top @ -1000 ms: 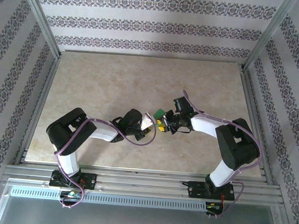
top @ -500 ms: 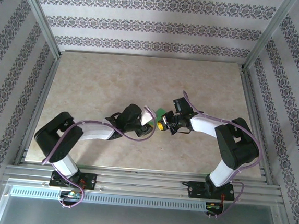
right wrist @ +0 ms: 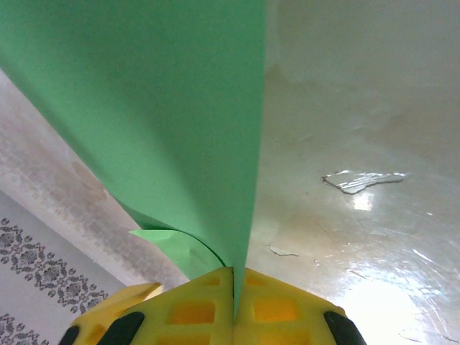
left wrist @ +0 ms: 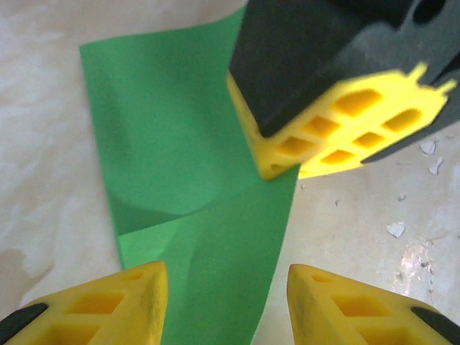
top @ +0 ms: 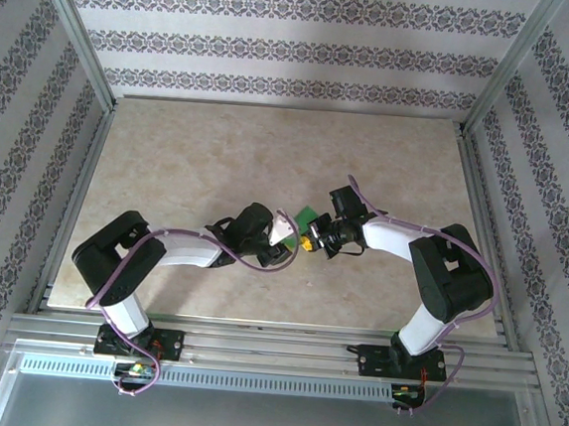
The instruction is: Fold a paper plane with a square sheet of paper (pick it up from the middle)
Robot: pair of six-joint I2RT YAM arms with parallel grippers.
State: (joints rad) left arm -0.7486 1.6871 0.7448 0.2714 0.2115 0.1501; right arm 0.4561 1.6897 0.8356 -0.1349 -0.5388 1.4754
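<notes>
The bright green sheet of paper (top: pixel 306 216) is held up off the table between the two arms, partly folded and curled. My right gripper (right wrist: pixel 234 282) is shut on one edge of the sheet (right wrist: pixel 158 108), which rises from its yellow fingers. The same green paper (left wrist: pixel 187 187) lies creased below my left gripper (left wrist: pixel 227 287), whose yellow fingers (left wrist: pixel 115 302) stand apart with the paper's edge between them but untouched. The right gripper's yellow fingers (left wrist: pixel 338 122) show at the top of the left wrist view, clamping the sheet. In the top view the left gripper (top: pixel 285 231) nearly meets the right gripper (top: pixel 311 241).
The beige marbled table (top: pixel 220 158) stretches away on all sides of the grippers. Patterned walls and metal frame posts (top: pixel 76 30) enclose it. Small white scuff marks (left wrist: pixel 395 230) dot the surface near the paper.
The left arm's elbow swung outward and then partly back, with its gripper staying beside the paper. The right gripper and the paper barely shifted.
</notes>
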